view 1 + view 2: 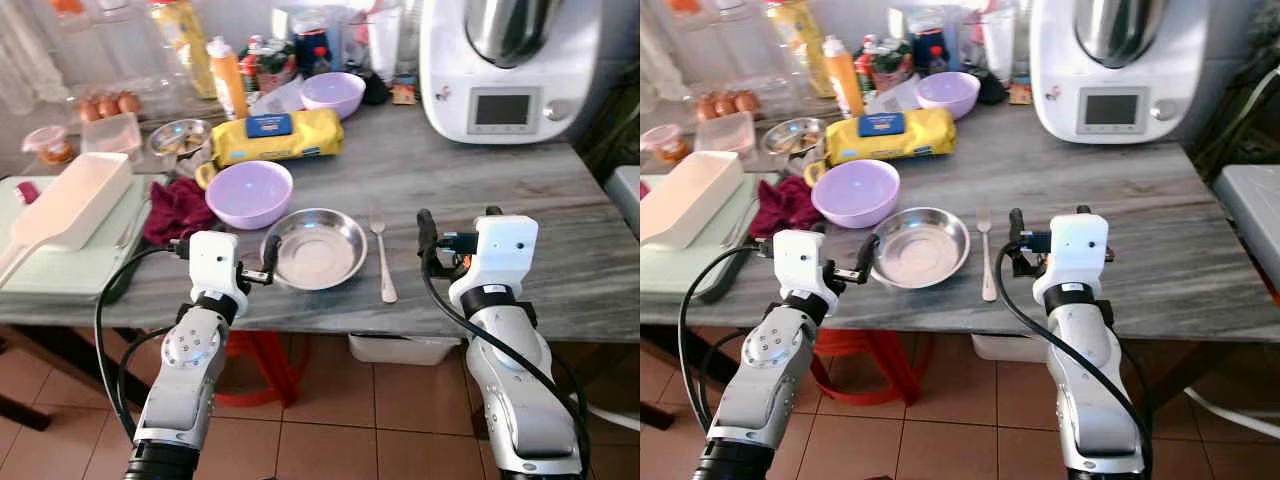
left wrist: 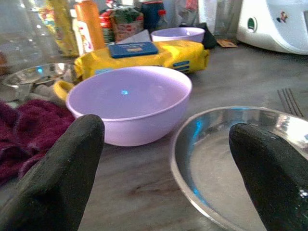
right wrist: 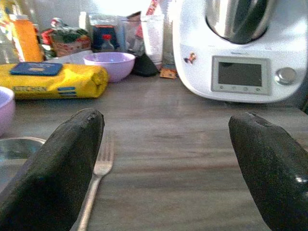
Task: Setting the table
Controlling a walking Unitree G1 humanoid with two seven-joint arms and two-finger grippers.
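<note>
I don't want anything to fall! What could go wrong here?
The steel plate sits close to the table's front edge, so a bump from the open left tool might knock it off. The purple bowl sits right behind the plate and could get shoved. The right tool might nudge the fork.

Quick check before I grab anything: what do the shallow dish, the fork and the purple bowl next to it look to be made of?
The shallow dish looks like polished metal, likely stainless steel: it is silver and mirrors light. The fork looks like the same silver metal with a duller sheen. The purple bowl seems to be plastic: a smooth, opaque lilac with one soft highlight, though glazed ceramic cannot be ruled out.
</note>
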